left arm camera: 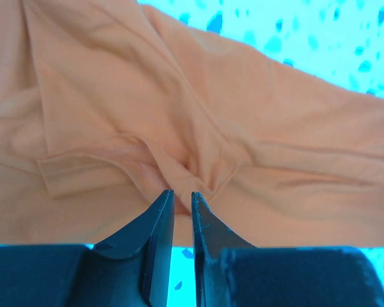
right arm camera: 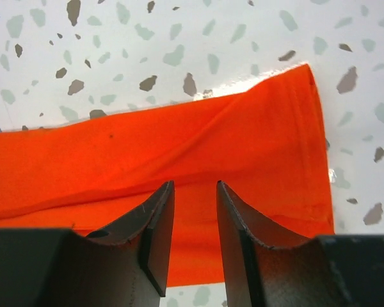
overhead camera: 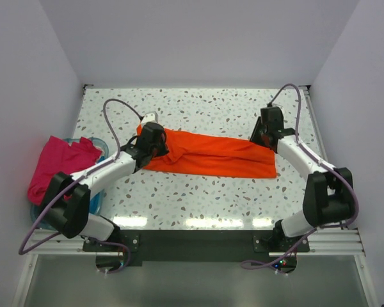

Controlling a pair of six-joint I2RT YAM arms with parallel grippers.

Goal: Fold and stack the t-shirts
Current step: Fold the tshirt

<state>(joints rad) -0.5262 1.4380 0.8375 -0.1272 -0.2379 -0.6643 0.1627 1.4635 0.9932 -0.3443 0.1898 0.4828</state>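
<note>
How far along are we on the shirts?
Done: the orange t-shirt looks folded lengthwise into a long band on the table. In hand: the left fingers hover slightly open over its bunched left end; the right fingers hover open over its right end. Left: cross folds, the pink t-shirt draped over the tub, any stack.

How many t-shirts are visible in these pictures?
2. The orange t-shirt lies across the middle of the table; the magenta t-shirt hangs over the blue tub at left. More may be hidden beneath it.
</note>
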